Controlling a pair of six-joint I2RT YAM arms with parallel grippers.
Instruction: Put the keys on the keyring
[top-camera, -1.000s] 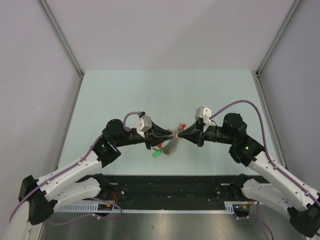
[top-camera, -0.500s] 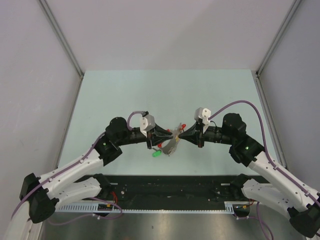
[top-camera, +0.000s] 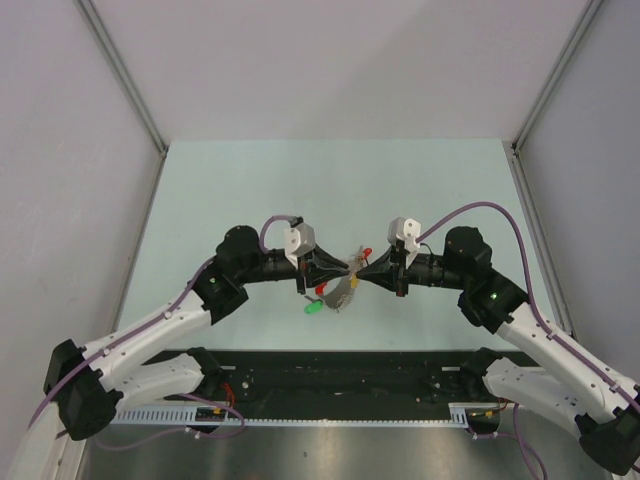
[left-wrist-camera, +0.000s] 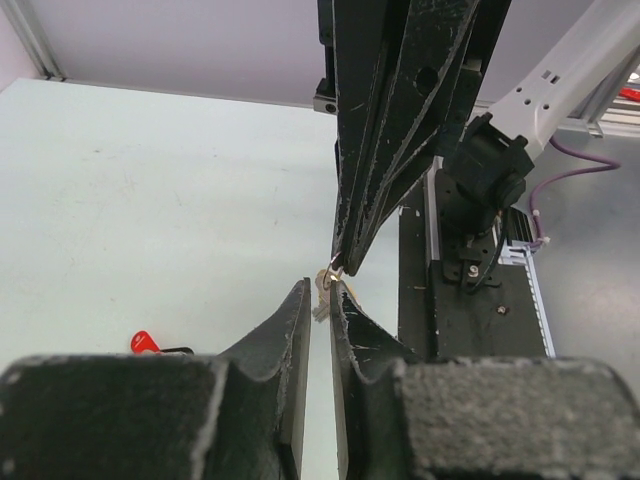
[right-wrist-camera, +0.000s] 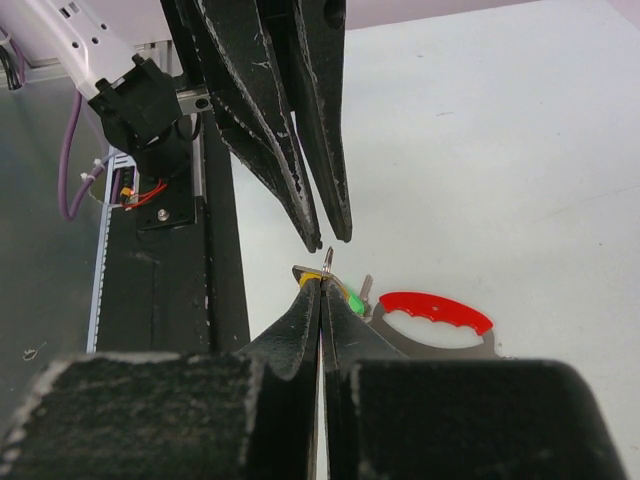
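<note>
Yellow key (right-wrist-camera: 304, 281) pinched in right tool (right-wrist-camera: 322, 284), near keyring (right-wrist-camera: 437, 306).

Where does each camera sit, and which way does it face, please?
Top external: above, behind the robot, looking down on the pale green table; left arm and right arm show.
Left wrist: on the left arm, facing the right gripper; own left gripper below.
Right wrist: mirrored, facing the left gripper; own shut fingers below.
Both wrist views share the small metal ring.

My right gripper (top-camera: 360, 268), clamped on the yellow key (right-wrist-camera: 299, 281), blocks my left gripper (top-camera: 346, 267) head-on. Keyring (top-camera: 343, 292) and green key (top-camera: 312, 308) crowd the near side; far table (top-camera: 330, 180) lies open.
</note>
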